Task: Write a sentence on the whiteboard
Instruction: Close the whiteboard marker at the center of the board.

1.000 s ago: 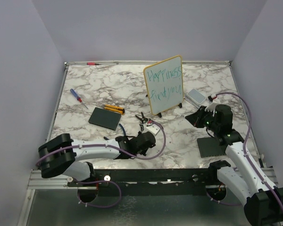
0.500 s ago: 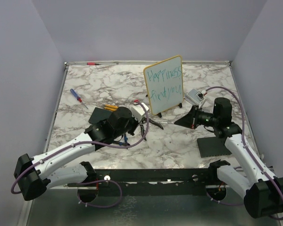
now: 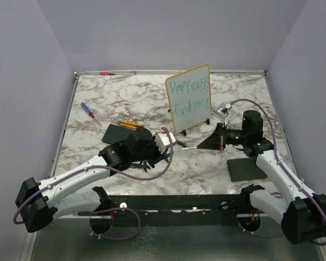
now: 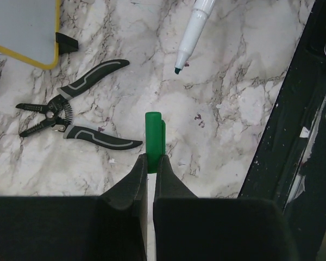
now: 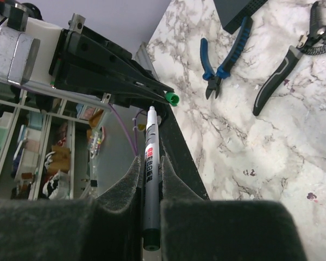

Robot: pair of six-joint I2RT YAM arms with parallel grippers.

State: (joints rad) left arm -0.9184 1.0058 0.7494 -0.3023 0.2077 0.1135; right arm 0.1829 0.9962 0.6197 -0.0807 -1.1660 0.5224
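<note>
The whiteboard (image 3: pixel 188 98) stands upright at the back centre, and its yellow-rimmed corner shows in the left wrist view (image 4: pixel 22 27). The sentence (image 3: pixel 189 97) is in teal, in two lines: "Happiness find you". My right gripper (image 3: pixel 205 143) (image 5: pixel 150 163) is shut on a white marker (image 5: pixel 150 147), uncapped, its tip pointing left (image 4: pixel 193 32). My left gripper (image 3: pixel 170 142) (image 4: pixel 151 159) is shut on the green cap (image 4: pixel 153 138). The cap (image 5: pixel 171 98) faces the marker tip, a short gap apart, in front of the board.
Grey-handled wire strippers (image 4: pixel 70 117) lie by the board's foot. Blue pliers (image 5: pixel 225 54) lie under my left arm. Dark grey pads lie left (image 3: pixel 118 134) and right (image 3: pixel 244 169). A blue screwdriver (image 3: pixel 89 113), a yellow-handled tool (image 3: pixel 131 125) and a white box (image 3: pixel 225 111) lie around.
My left gripper rose and turned with the cap. My right gripper turned and moved left with the marker, toward the cap.
</note>
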